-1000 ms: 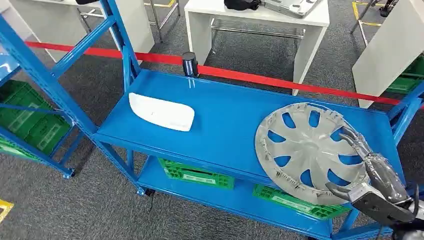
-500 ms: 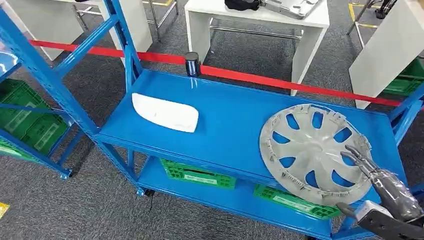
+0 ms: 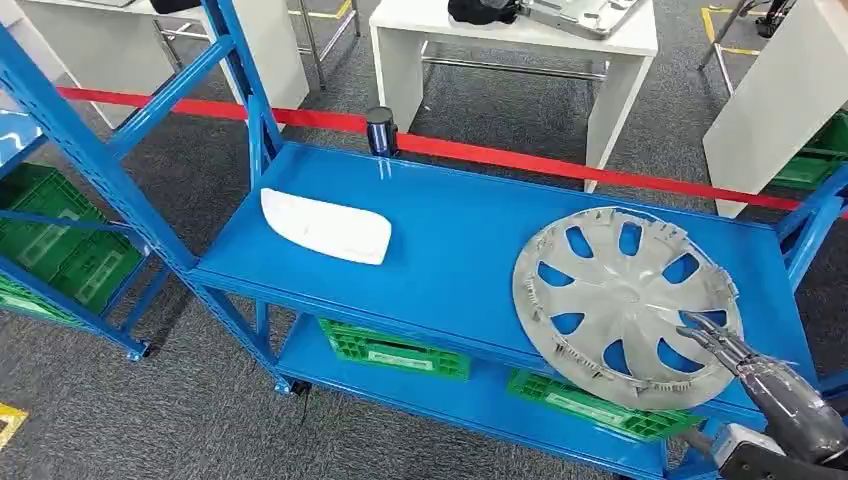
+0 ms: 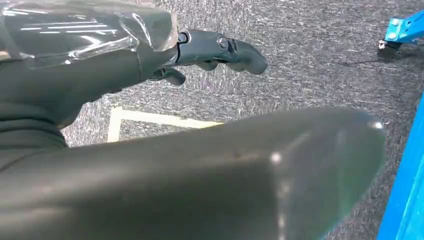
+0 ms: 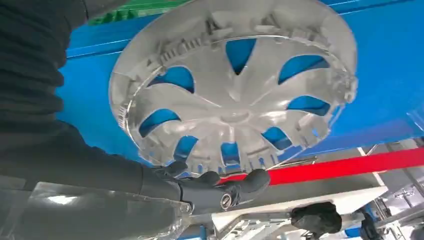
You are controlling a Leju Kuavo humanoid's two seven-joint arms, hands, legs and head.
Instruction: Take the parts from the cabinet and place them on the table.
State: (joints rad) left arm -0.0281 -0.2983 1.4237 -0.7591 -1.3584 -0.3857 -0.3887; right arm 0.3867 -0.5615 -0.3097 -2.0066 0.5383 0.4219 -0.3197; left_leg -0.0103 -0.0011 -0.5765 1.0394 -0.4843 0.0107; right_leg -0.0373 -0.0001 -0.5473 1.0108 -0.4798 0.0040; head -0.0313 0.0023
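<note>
A grey hubcap (image 3: 625,300) lies flat at the right end of the blue cabinet shelf (image 3: 450,240), its front rim overhanging the shelf edge. My right hand (image 3: 785,400) is low at the front right, fingers spread, fingertips (image 3: 712,335) just at the hubcap's rim. In the right wrist view the hubcap (image 5: 235,85) is close ahead and the dark fingers (image 5: 220,187) stretch along its edge without closing on it. A white curved part (image 3: 325,227) lies at the shelf's left end. My left hand (image 4: 150,55) hangs over grey carpet, holding nothing.
A black cylinder (image 3: 380,130) stands at the shelf's back edge before a red barrier tape (image 3: 560,165). Green crates (image 3: 395,350) sit on the lower shelf. A second blue rack (image 3: 60,200) stands at the left, white tables (image 3: 520,40) behind.
My right hand has drawn back from over the hubcap's right side toward the front right corner. The hubcap and white part stay put.
</note>
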